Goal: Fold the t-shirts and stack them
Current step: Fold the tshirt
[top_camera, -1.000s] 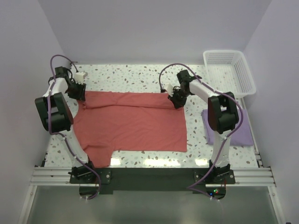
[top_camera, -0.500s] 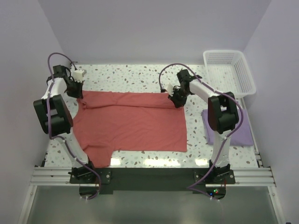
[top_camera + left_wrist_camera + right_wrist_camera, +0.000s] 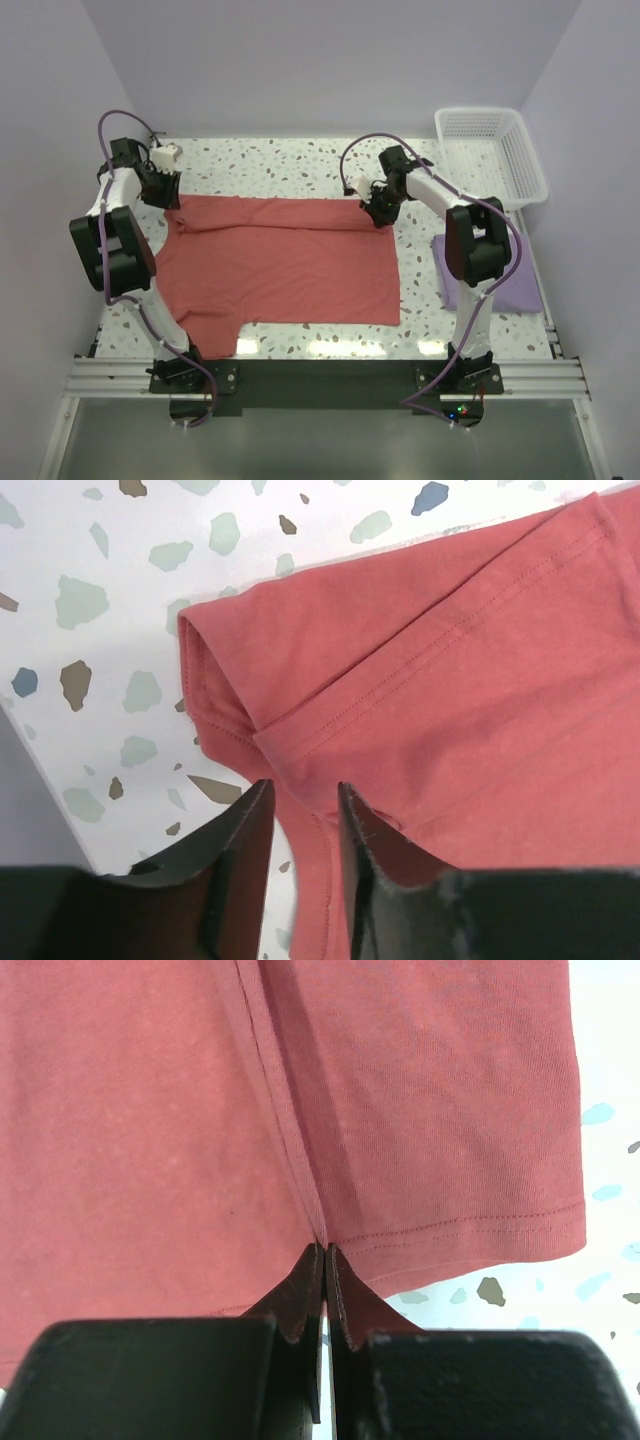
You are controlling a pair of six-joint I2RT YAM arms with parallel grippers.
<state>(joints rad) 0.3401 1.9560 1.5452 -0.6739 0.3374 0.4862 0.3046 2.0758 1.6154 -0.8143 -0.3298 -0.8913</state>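
Red t-shirt [image 3: 430, 1110] in right pincer [image 3: 324, 1252]

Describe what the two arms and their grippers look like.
The left arm and right arm are alike: white links, black joint housings, and a purple cable looping from base to wrist. The left gripper and right gripper are black, each with two flat tapered fingers.

Bright, even light — soft shadows.
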